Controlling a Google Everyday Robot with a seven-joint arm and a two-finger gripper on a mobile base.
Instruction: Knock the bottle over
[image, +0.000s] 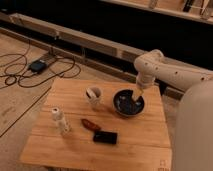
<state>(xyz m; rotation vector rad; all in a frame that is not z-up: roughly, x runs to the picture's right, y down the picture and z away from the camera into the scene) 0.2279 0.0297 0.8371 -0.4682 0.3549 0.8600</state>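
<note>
Wooden flooring surrounds a low wooden table (145, 142). Black cables (20, 75) and a small dark box (37, 65) lie on the floor beyond its far left corner. The robot's white arm (170, 72) reaches in from the right of the view and bends downward. It ends in the pincer (137, 94), which hangs over the dark bowl (128, 103) at its far right rim. Whether the pincer is released or clenched cannot be told.

Just to the left of the pincer, past the bowl, stands a white mug (93, 96) with a dark inside. The bottle (60, 120) stands upright well apart from the pincer, farther left than the mug and nearer the table's front edge, touching nothing else. Between the bottle and the pincer, nearer the front, lies a small brown object (90, 124). Beside that is a flat black rectangular object (105, 137), below and left of the pincer.
</note>
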